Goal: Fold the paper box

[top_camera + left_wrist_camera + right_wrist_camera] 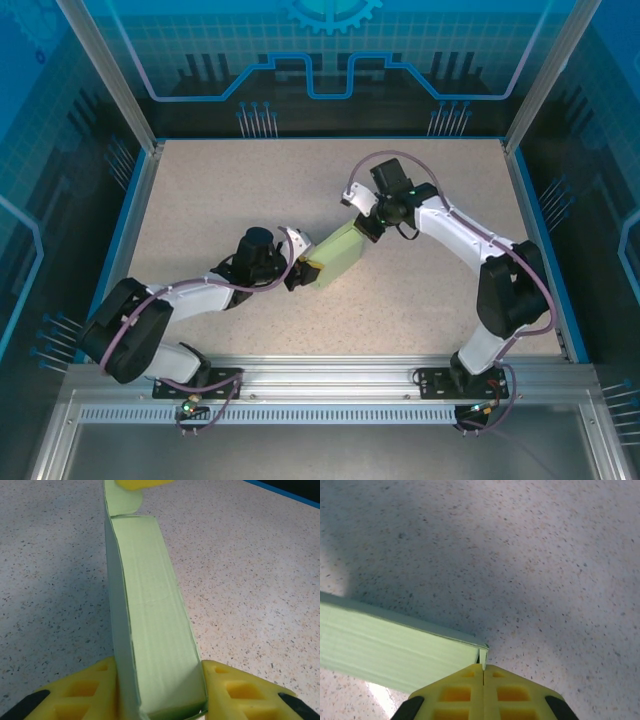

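The paper box (340,253) sits clamped between left fingers (90,692), right fingers (455,695) pinching its far end.

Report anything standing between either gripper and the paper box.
Nothing visible does. The left gripper clamps both sides of the paper box at one end, and the right gripper is shut on a thin flap at the other end. Speckled table lies all around.
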You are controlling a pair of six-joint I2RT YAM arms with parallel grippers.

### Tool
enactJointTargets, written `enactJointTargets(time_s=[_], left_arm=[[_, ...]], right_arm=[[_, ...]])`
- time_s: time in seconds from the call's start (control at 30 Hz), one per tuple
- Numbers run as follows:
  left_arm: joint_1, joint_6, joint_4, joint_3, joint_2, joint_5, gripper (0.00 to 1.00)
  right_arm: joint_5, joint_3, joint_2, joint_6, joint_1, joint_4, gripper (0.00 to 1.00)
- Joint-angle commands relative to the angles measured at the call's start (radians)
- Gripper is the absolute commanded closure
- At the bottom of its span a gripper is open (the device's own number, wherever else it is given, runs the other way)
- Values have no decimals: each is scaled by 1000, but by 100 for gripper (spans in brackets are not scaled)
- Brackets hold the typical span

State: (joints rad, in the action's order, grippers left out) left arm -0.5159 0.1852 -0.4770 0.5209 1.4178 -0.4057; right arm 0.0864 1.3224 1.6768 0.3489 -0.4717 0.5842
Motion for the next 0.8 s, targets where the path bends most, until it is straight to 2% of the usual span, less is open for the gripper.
enactJointTargets(time_s=[0.0,0.13,0.27,0.77], left_arm=[[3,-2,-55,30,29,19,73],[3,0,-62,30,44,21,71],[3,1,-71,30,57,18,71],[2,6,-72,27,57,19,71]], right_arm=[[-110,-12,-36,-210,-49,32,98],[-179,-54,-58,-260,-85,-3,99],[-202,-86,-63,-244,-91,-38,98],[-206,-142,-74,-172,-80,-79,98]])
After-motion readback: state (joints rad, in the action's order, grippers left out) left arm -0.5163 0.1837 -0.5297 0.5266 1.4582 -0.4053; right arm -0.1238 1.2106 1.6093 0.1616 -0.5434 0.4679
